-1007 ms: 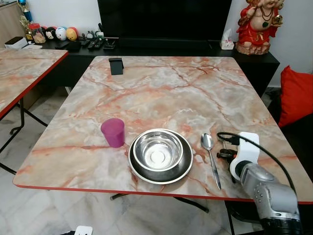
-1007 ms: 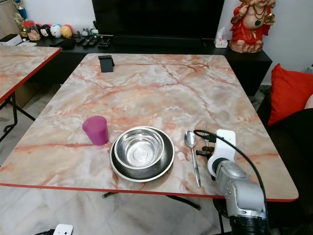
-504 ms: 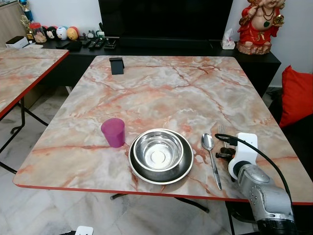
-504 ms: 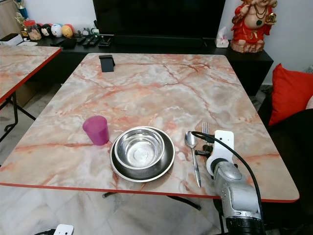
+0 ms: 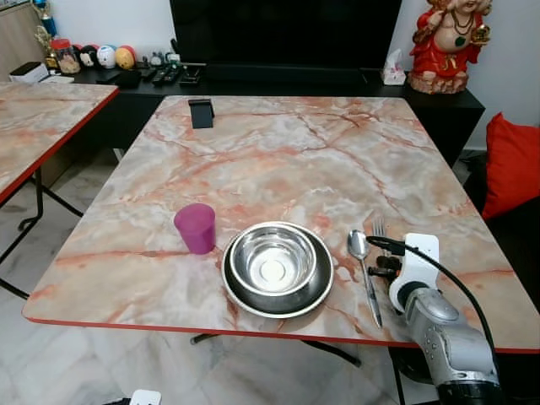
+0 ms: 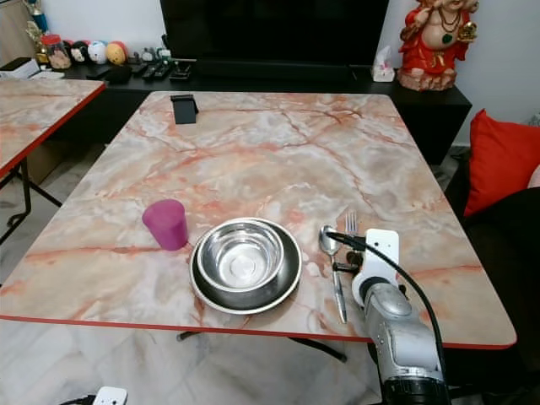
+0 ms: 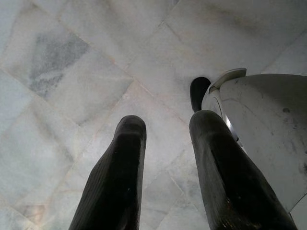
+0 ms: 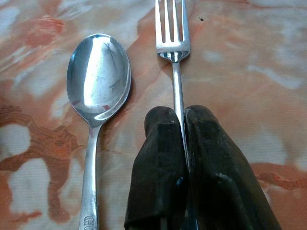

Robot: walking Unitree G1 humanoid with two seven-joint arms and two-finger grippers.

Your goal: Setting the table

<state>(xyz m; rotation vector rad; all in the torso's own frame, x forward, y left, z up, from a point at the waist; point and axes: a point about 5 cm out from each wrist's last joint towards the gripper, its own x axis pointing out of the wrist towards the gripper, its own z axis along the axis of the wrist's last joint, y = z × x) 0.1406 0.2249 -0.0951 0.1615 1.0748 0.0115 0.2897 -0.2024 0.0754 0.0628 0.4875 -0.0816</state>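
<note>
On the marble table (image 5: 278, 160) a steel bowl (image 5: 272, 257) sits in a dark plate (image 5: 245, 299), with a pink cup (image 5: 196, 228) to its left. A spoon (image 5: 359, 245) lies right of the plate. My right gripper (image 8: 180, 120) is shut on the handle of a fork (image 8: 172, 33), which lies parallel to the spoon (image 8: 98, 76) and just right of it, tines pointing away from me. The fork's tines (image 5: 378, 226) stick out ahead of the right gripper (image 5: 386, 263). My left gripper (image 7: 168, 124) hangs open over the floor.
A black phone stand (image 5: 201, 112) stands at the table's far left. A second marble table (image 5: 42, 110) is to the left. A red cushion (image 5: 513, 164) lies at the right, and a low black console with a red statue (image 5: 447, 42) is behind.
My right gripper has moved only slightly with the fork, and the fork's tines now show beside the spoon's bowl. Cup, plate and bowl have not moved.
</note>
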